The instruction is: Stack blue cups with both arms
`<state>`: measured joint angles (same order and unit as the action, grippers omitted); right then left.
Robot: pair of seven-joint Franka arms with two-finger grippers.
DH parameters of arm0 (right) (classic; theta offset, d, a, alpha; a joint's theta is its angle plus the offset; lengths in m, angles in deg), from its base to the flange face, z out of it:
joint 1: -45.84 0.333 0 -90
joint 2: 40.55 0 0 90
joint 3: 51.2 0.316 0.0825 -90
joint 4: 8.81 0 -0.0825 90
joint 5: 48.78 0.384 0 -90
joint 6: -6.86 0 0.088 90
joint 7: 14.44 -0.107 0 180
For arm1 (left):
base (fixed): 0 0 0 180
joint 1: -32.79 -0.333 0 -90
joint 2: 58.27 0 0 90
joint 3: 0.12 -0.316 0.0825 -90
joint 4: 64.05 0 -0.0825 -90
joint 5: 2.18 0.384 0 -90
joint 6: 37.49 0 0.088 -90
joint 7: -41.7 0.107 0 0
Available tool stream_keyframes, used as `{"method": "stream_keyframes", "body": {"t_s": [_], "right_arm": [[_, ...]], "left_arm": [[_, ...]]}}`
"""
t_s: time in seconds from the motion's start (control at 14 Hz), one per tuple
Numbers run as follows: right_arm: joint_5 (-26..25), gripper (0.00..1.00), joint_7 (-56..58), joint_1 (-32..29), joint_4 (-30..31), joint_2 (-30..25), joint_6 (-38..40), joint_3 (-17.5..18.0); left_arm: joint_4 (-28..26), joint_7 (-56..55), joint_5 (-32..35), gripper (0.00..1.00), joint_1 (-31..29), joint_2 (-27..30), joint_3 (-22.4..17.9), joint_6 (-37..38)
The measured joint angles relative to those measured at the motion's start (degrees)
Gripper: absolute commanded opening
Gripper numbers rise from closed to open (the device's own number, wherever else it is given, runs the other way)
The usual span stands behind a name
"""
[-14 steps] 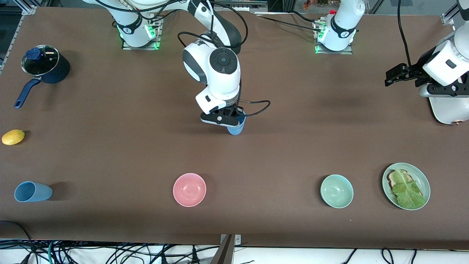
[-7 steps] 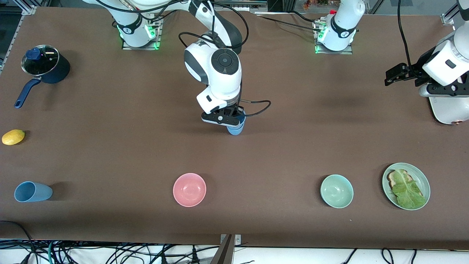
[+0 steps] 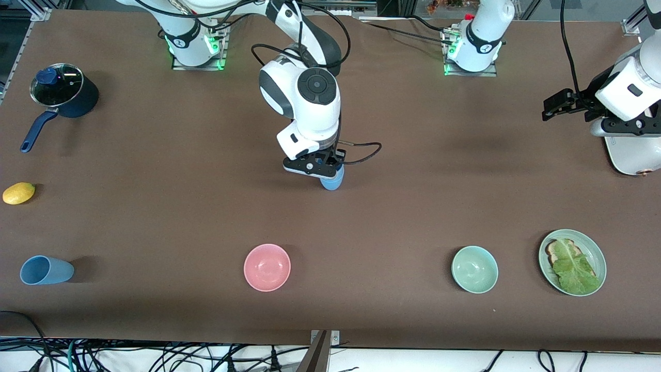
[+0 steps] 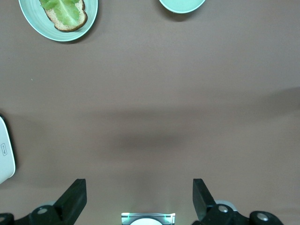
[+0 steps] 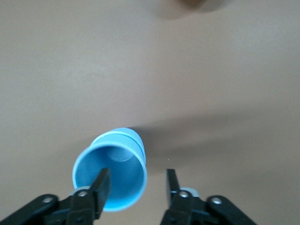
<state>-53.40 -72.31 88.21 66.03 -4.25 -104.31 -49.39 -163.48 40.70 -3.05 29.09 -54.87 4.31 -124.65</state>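
Note:
Two blue cups (image 3: 332, 182), one nested in the other, stand upright mid-table. My right gripper (image 3: 324, 170) is down over them and open. In the right wrist view the right gripper (image 5: 136, 183) has one finger inside the top cup (image 5: 117, 161) and the other outside, with a gap to the rim. A third blue cup (image 3: 45, 270) lies on its side near the front edge at the right arm's end. My left gripper (image 3: 555, 106) waits open and empty above the table at the left arm's end, and its own wrist view shows it (image 4: 138, 201) over bare table.
A navy pot (image 3: 64, 95) and a lemon (image 3: 18, 192) sit at the right arm's end. A pink bowl (image 3: 267, 267), a green bowl (image 3: 474, 269) and a plate (image 3: 599, 258) with toast and lettuce line the front. A white toaster (image 3: 630, 152) stands under the left arm.
My right gripper has shifted very slightly over the upright cups, and the cups have stayed put. The left arm has barely moved.

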Motion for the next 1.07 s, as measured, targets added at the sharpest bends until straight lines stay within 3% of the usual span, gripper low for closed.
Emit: {"method": "stream_keyframes", "body": {"t_s": [0.14, 0.43, 0.79, 1.07], "right_arm": [[0.0, 1.00, 0.0, -0.4, -0.9, -0.5, 0.0, -0.6], [0.0, 1.00, 1.9, -4.7, -2.3, -2.9, 1.3, -1.2], [2.2, 1.00, 20.7, -15.8, -3.6, -7.7, 9.9, -1.6], [4.7, 1.00, 37.5, -25.1, -3.5, -14.8, 19.3, -1.9]], "left_arm": [[0.0, 0.0, 0.0, 1.00, 0.0, 0.0, 0.0, 0.0], [0.0, 0.0, 0.0, 1.00, 0.0, 0.0, 0.0, 0.0], [0.0, 0.0, 0.0, 1.00, 0.0, 0.0, 0.0, 0.0], [0.5, 0.0, 0.0, 1.00, 0.0, 0.0, 0.0, 0.0]]}}
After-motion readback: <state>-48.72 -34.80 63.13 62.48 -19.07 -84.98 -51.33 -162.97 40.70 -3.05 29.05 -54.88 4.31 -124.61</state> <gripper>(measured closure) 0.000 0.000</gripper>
